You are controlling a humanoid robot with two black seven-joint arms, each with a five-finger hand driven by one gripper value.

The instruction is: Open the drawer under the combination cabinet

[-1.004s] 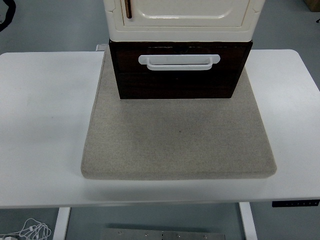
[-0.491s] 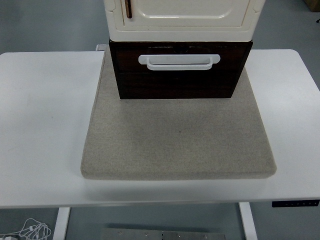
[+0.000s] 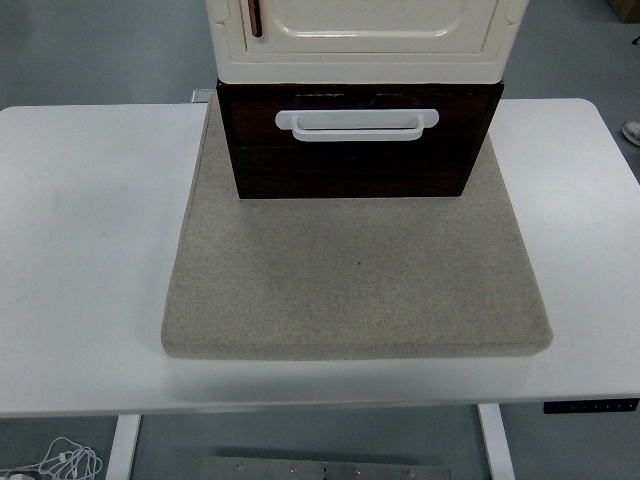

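A dark brown wooden drawer [image 3: 355, 160] with a white bar handle [image 3: 357, 123] is seen closed beneath a cream cabinet [image 3: 362, 40], at the far middle of a beige felt mat [image 3: 355, 280] laid on a white table [image 3: 80, 250]. Neither robot hand is in view.

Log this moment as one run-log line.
hands: none in view | drawer: shut, dark brown | handle: white, untouched | cabinet: cream, above drawer | mat: grey, underneath
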